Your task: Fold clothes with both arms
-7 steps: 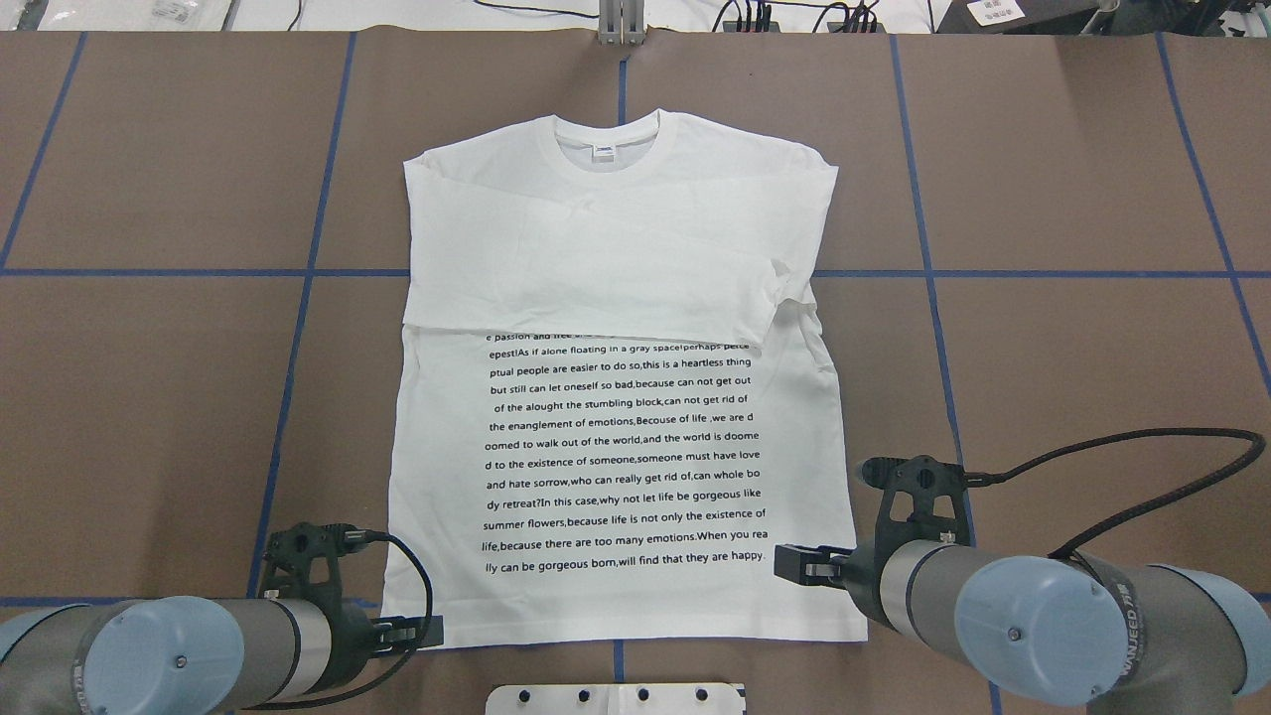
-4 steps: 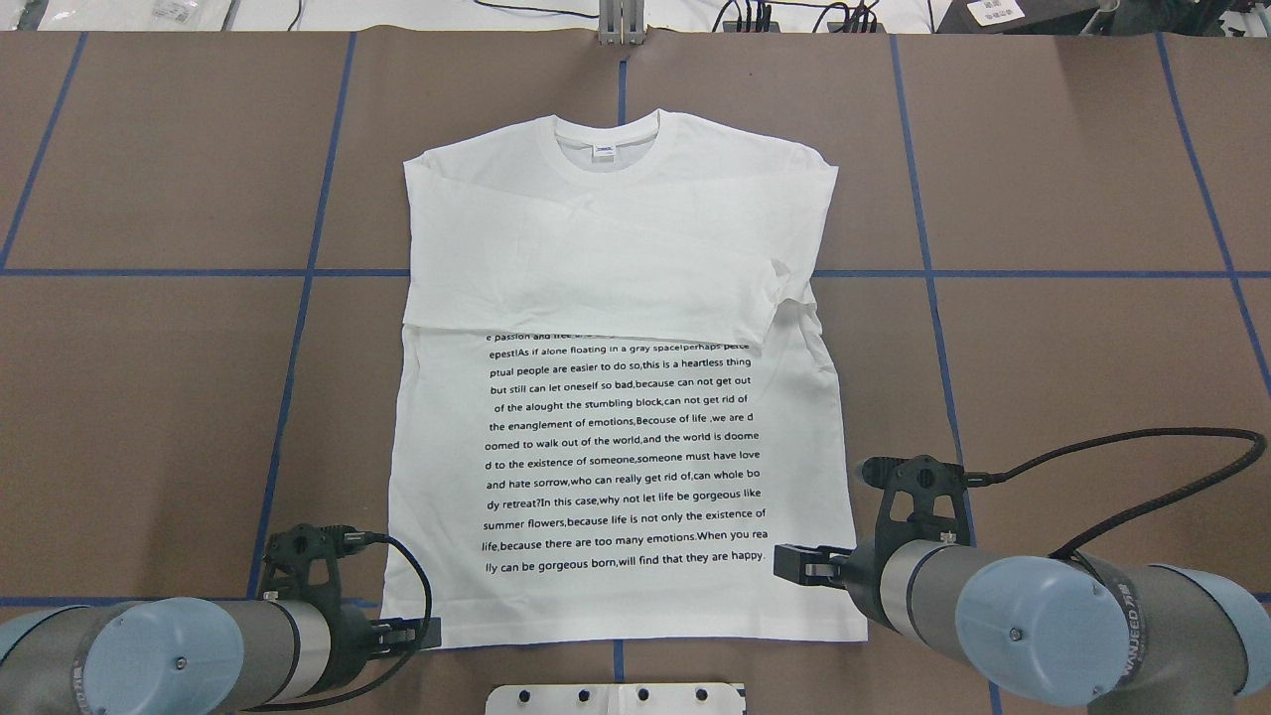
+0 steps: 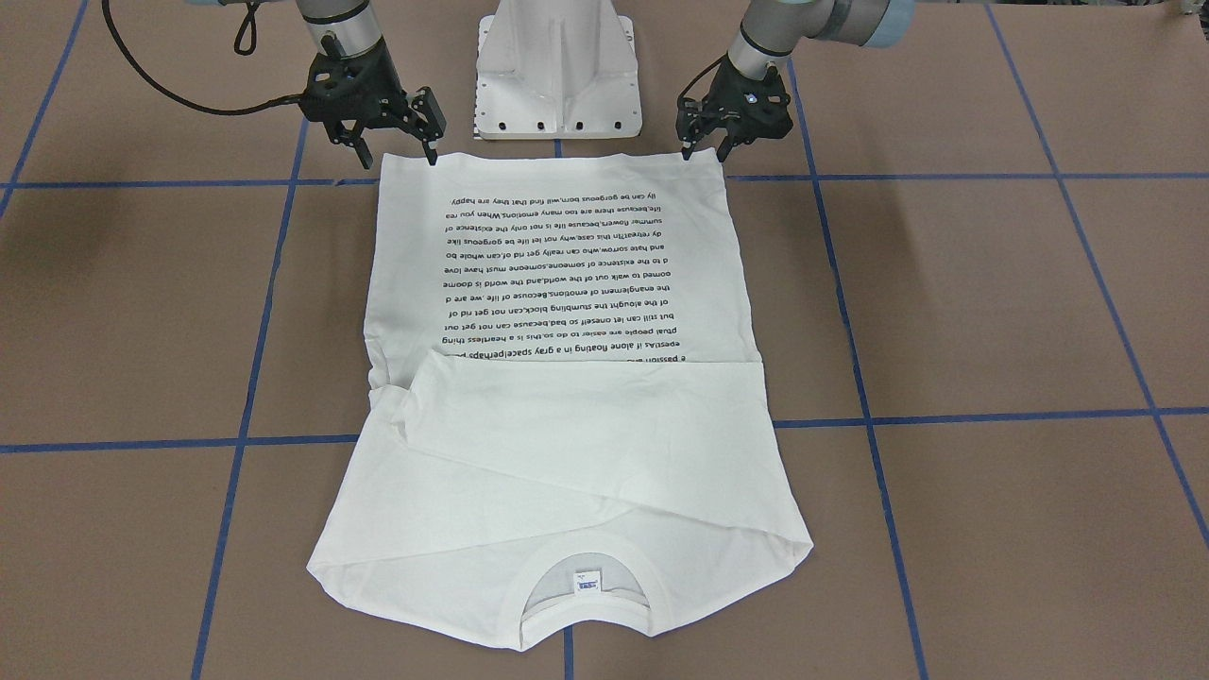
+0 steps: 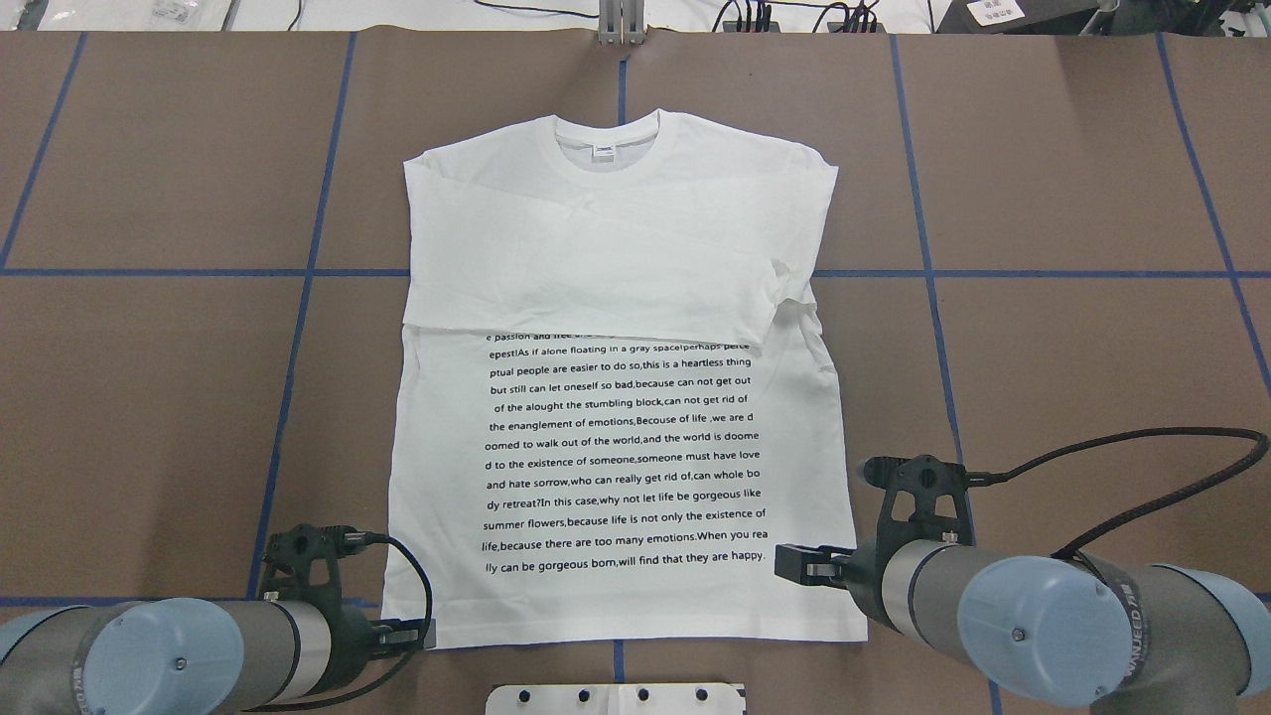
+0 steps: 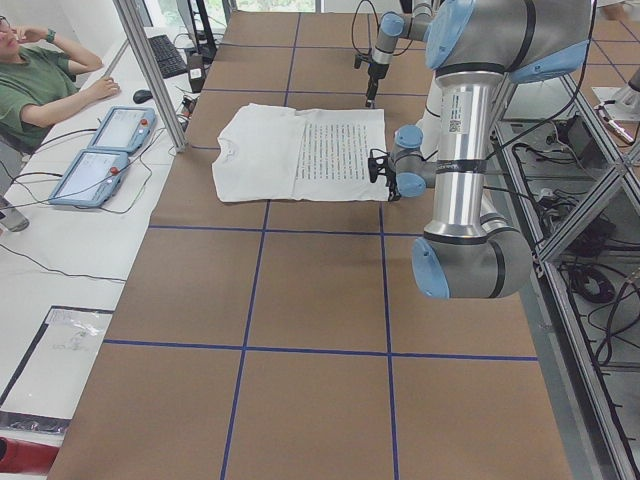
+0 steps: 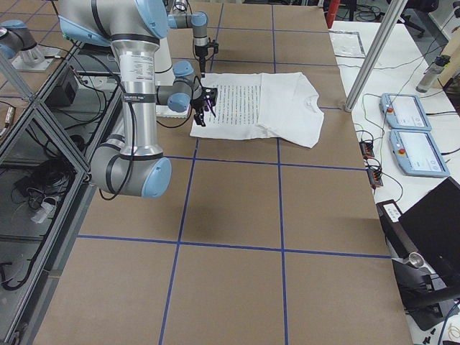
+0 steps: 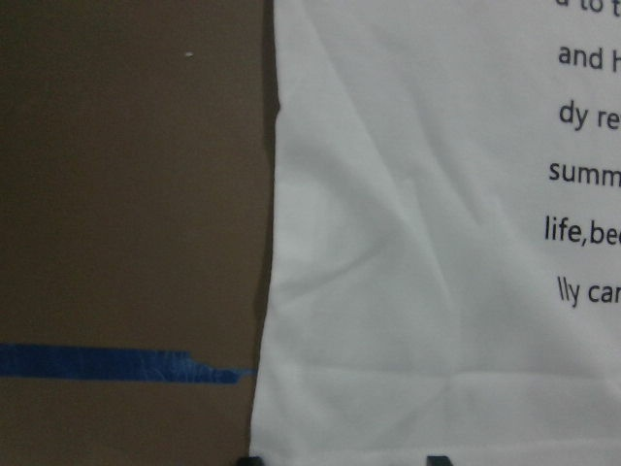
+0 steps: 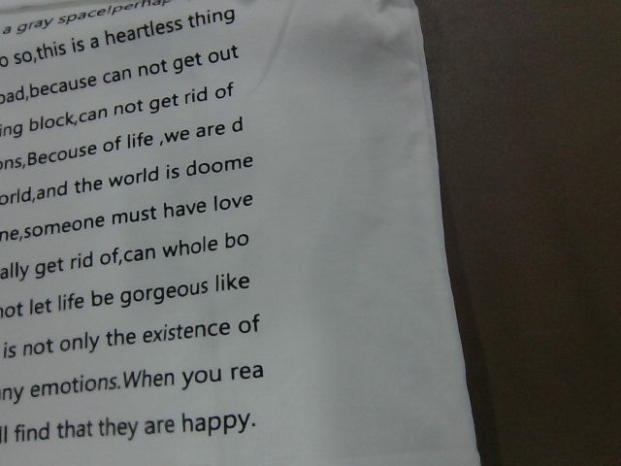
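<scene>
Brown worktop (image 4: 1092,348) with blue tape lines (image 4: 149,272) is carrying the white T-shirt (image 4: 621,397) at its centre. You are seeing it lying flat, printed text facing up, sleeves folded across the chest, collar pointing away from the robot and hem lying nearest it. Left pincer (image 3: 705,154) is hanging at the hem corner on its own side with jaws parted, grasping nothing; right pincer (image 3: 397,151) is hanging at the opposite hem corner, jaws likewise spread wide and gripping nothing.
</scene>
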Tool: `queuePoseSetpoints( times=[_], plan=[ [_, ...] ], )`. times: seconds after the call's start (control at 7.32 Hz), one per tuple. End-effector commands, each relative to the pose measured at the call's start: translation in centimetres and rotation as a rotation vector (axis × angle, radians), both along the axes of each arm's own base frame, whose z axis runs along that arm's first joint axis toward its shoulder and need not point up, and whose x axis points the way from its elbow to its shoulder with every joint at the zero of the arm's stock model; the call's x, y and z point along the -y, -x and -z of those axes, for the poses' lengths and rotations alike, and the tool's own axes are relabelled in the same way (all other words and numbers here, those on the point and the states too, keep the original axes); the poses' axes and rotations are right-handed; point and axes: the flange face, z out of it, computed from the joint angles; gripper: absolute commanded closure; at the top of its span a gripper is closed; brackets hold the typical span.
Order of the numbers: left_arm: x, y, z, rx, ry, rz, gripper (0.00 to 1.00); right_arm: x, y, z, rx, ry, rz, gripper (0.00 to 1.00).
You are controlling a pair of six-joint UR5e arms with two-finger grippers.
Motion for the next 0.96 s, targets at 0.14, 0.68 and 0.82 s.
queuePoseSetpoints(
  times=[0.14,0.68,0.82],
  plan=[
    [-0.1,0.0,0.2,-0.003,-0.001,-0.002,0.75,0.0,0.0,-0.2,-0.004,0.001,0.0,0.0],
    [0.0,1.5,2.6,-0.053,-0.006,-0.001,1.0,-1.6,-1.8,-3.5,0.053,0.018,0.001,0.0],
    [0.0,1.6,3.0,-0.057,-0.005,-0.002,1.0,-2.7,-1.6,-4.0,0.07,0.046,-0.045,0.0]
  ],
)
